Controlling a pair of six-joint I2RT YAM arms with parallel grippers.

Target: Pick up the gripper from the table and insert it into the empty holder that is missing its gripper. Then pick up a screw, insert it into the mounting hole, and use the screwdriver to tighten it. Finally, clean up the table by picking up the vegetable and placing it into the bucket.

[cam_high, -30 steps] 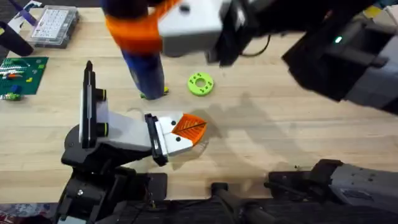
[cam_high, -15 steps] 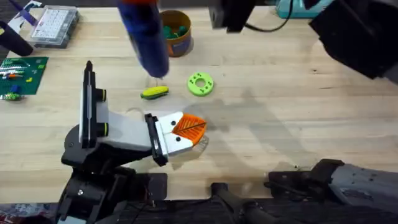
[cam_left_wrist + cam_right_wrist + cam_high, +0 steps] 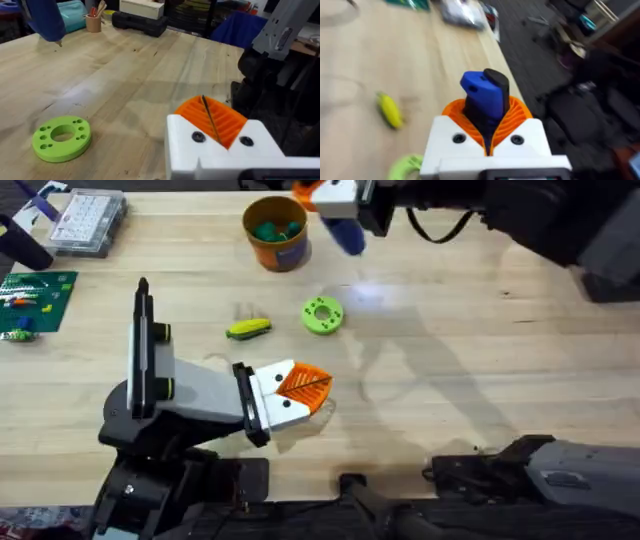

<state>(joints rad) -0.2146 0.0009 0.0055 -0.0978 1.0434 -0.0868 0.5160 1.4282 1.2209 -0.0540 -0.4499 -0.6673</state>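
Blue screwdriver (image 3: 485, 100) is clamped in the right gripper (image 3: 487, 135); left gripper (image 3: 216, 125) is closed, empty. Small corn toy (image 3: 248, 329) looks light, smooth; grip its middle.

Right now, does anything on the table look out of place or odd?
Only the vegetable: it lies loose on the wood beside the green ring, not in the bucket. The right gripper holds the screwdriver. Nothing looks spilled or damaged.

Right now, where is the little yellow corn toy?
In the overhead view the corn toy lies on the table left of the green ring, between the orange bucket and the white holder arm.
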